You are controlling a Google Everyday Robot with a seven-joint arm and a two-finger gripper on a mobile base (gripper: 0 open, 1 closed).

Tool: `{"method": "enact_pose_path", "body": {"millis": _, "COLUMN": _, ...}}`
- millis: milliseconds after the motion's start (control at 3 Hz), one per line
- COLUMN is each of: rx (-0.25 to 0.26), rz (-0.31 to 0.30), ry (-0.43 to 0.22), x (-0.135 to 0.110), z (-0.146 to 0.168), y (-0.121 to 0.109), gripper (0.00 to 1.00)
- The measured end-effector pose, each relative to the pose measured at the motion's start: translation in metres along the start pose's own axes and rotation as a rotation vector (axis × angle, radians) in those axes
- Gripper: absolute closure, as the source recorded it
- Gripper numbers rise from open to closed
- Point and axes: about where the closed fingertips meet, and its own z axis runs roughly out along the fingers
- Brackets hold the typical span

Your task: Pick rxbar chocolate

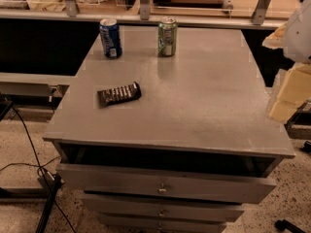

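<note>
The rxbar chocolate (119,94) is a flat dark wrapper with a row of pale blocks. It lies on the left part of the grey cabinet top (204,96), slightly angled. My gripper (290,93) shows as pale cream shapes at the right edge of the view, below the white arm (297,28). It hangs beside the cabinet's right side, far to the right of the bar and apart from it.
A blue can (111,38) and a green can (167,36) stand upright at the back of the top. The top drawer (163,183) is pulled partly open. Cables and a stand (46,198) are on the floor at left. A rail with posts (146,18) runs behind.
</note>
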Motion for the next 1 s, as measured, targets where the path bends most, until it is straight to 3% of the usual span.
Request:
{"method": "enact_pose_path", "body": {"millis": 333, "rx": 0.001, "rz": -0.001, "ry": -0.009, "x": -0.002, "z": 0.001, "y": -0.002, "gripper": 0.00}}
{"method": "enact_pose_path", "body": {"millis": 667, "rx": -0.047, "rz": -0.063, "ry": -0.041, "x": -0.036, "z": 0.031, "y": -0.019, "gripper": 0.00}}
{"method": "enact_pose_path", "body": {"millis": 1000, "rx": -0.100, "rz": -0.166, "ry": -0.053, "x": -0.093, "z": 0.073, "y": -0.036, "gripper": 0.00}}
